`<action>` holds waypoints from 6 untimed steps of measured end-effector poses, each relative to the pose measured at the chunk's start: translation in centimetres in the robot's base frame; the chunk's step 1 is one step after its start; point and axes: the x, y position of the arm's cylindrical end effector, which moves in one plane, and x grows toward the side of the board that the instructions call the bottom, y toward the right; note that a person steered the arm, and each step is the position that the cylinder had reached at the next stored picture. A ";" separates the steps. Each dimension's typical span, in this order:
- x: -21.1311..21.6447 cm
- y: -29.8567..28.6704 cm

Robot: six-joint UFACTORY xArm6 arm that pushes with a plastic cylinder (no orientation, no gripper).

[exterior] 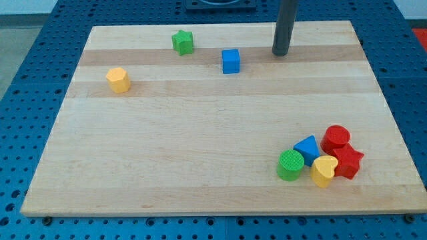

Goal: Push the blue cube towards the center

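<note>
**Cube sits left of the rod, both near the top edge**

The blue cube (231,61) rests near the view's top, above the board's (200,133) middle. To its right, apart and slightly higher, my tip (281,53) stands bare, touching nothing. Pushing centreward likely means getting above the cube first.

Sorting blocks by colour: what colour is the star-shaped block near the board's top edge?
Green; the star block shows clearly in the camera view.

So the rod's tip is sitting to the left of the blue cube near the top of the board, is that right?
Not quite: the camera view shows my tip to the view's right of the blue cube, not the left. Both are near the top of the board, apart.
</note>
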 end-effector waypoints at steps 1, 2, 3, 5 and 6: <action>-1.6 -3.2; -3.3 -9.3; -3.3 -9.7; -1.1 -11.1; 0.6 -11.1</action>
